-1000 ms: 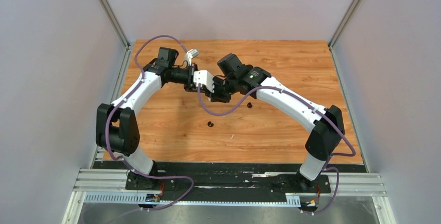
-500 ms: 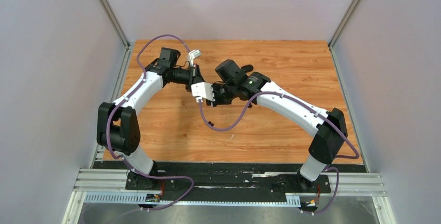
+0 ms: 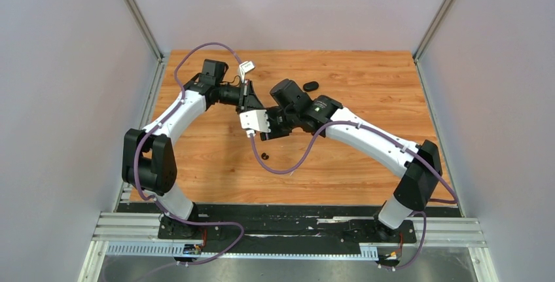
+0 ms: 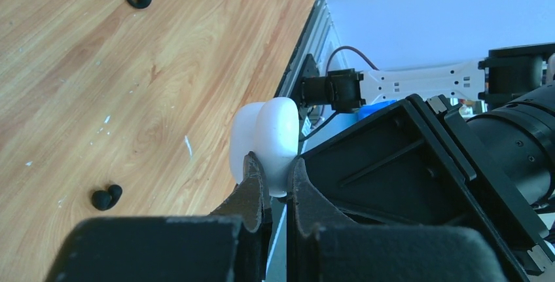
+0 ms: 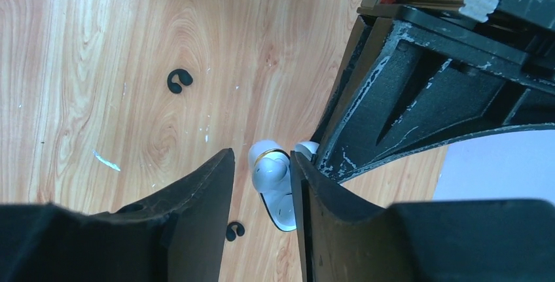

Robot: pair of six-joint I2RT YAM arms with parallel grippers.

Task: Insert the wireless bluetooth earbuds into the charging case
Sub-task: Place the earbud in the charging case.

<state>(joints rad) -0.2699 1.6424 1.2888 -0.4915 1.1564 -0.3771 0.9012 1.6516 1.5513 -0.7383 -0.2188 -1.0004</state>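
1. Locate the white earbud in the right wrist view. It is glossy white with a rounded head and a thin gold ring around it. It lies at the open mouth of the charging case; you cannot tell whether it is fully seated.

2. Note a second white rounded form just beside it, half hidden by the other arm. You cannot tell what it is.

3. Check the charging case. It is a smooth white shell with rounded corners and a dark inside. It is held clear of the counter, over the middle of it.

4. Check the left fingers. They are pressed in on the lower edge of the charging case, pinching it from both sides.

5. Check the right fingers. They are spread, one on each side of the white earbud. A gap shows on one side; the other finger is very near the earbud or touching it.

6. Find the black earbuds on the bare wood. Each is a small curled shape. One lies off to the side and one lies below the case in the right wrist view. The top view shows one near the right arm's purple cable.

7. Note a black oval object toward the far side of the counter, and a white scrap on the wood.
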